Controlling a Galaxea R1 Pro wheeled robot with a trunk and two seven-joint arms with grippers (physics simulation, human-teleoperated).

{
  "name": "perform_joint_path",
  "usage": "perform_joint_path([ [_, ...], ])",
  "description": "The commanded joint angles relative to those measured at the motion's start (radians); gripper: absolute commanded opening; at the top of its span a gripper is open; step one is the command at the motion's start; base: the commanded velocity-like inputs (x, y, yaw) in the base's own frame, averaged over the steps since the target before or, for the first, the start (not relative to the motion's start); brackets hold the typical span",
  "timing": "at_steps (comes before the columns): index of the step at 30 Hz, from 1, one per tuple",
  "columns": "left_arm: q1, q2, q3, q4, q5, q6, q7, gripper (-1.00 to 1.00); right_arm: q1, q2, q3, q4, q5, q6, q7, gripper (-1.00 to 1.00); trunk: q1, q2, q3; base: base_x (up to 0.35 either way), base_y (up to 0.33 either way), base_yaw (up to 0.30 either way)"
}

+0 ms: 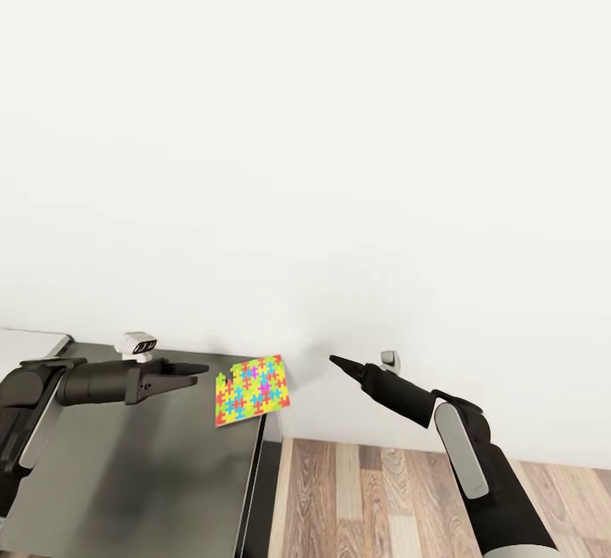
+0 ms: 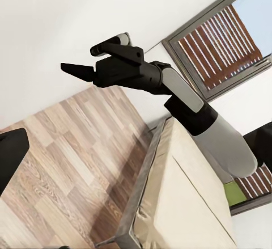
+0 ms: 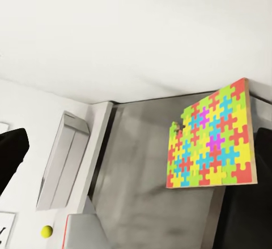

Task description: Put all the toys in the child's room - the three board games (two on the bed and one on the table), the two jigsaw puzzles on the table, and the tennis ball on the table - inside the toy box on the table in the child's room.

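A jigsaw puzzle (image 1: 252, 390) of bright interlocking pieces lies at the far right corner of the table (image 1: 127, 473), sticking out past the edge; the right wrist view has it close up (image 3: 212, 144). My left gripper (image 1: 193, 374) hovers open just left of it, nothing between the fingers. My right gripper (image 1: 335, 361) points at the puzzle from the right, off the table, open and empty, its fingers (image 3: 11, 152) at the picture's edges. The pale grey toy box (image 3: 63, 158) sits further along the table, with the yellow tennis ball (image 3: 47, 231) and a red-edged box (image 3: 85, 226) near it.
A white wall runs right behind the table. Wood plank floor (image 1: 399, 499) lies to the table's right. The left wrist view looks past my right gripper (image 2: 71, 68) to the bed (image 2: 187, 203) with its beige mattress and a dark-framed window (image 2: 221, 39).
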Motion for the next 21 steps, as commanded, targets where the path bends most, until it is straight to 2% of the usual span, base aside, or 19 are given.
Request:
perform_joint_path([
  [1,-0.001,0.000,0.000,0.000,0.000,0.010,-0.004,1.00,-0.001,0.001,-0.003,0.000,0.000,0.006,0.003,1.00,0.000,-0.001,-0.001,0.000,0.000,0.000],
  [9,-0.001,0.000,0.000,0.000,0.000,0.010,-0.004,1.00,-0.001,0.001,-0.004,0.000,0.000,0.005,0.003,1.00,0.000,-0.001,0.000,0.000,0.000,0.000],
  [18,-0.001,0.000,0.000,0.000,0.000,0.008,-0.004,1.00,-0.001,0.004,-0.005,0.000,0.001,0.004,0.003,1.00,0.000,-0.001,0.012,0.000,0.000,0.000],
  [21,-0.001,0.000,0.000,0.000,0.000,0.008,-0.004,1.00,-0.001,0.007,-0.004,0.003,0.007,0.000,0.002,1.00,0.012,-0.022,0.008,0.000,0.000,0.000],
])
